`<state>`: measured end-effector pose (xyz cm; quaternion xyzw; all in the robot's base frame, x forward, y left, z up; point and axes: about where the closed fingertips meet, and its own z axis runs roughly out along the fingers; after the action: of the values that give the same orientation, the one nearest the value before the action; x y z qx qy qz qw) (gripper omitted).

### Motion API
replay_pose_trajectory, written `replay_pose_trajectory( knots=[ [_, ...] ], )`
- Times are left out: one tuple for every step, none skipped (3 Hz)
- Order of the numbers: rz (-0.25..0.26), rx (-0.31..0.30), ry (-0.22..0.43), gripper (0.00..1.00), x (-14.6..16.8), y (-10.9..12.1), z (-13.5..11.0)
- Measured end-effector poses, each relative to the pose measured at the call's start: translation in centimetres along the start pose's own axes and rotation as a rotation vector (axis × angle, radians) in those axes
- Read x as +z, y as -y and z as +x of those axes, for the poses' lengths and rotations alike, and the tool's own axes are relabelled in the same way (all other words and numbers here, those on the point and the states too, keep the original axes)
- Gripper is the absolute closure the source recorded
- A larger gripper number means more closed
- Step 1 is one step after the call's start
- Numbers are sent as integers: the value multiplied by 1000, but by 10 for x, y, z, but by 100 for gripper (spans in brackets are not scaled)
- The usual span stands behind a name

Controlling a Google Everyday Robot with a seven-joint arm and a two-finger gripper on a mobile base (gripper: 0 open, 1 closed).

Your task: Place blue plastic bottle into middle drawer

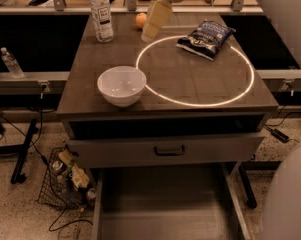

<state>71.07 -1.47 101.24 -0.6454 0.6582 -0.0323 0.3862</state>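
Note:
The blue plastic bottle [101,14] stands upright at the back left corner of the table top, with a white cap and a dark-and-white label. My gripper [152,26] hangs over the back middle of the table, just right of an orange [139,20] and about a hand's width right of the bottle, touching neither. It holds nothing that I can see. The middle drawer [165,209] is pulled out below the table front, a wide grey tray with a bare floor.
A white bowl [121,85] sits at the front left of the table. A dark chip bag [206,33] lies at the back right, on a glowing ring [242,91]. A drawer front with a black handle [169,150] stands above the tray. A wire basket [67,179] sits on the floor at left.

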Motion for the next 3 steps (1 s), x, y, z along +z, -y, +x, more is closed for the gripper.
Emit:
replay_pose_trajectory(
  knots=[
    [56, 73, 53, 0, 41, 33, -6],
    [78, 168, 137, 0, 93, 62, -10],
    [85, 259, 231, 0, 135, 83, -22]
  ],
)
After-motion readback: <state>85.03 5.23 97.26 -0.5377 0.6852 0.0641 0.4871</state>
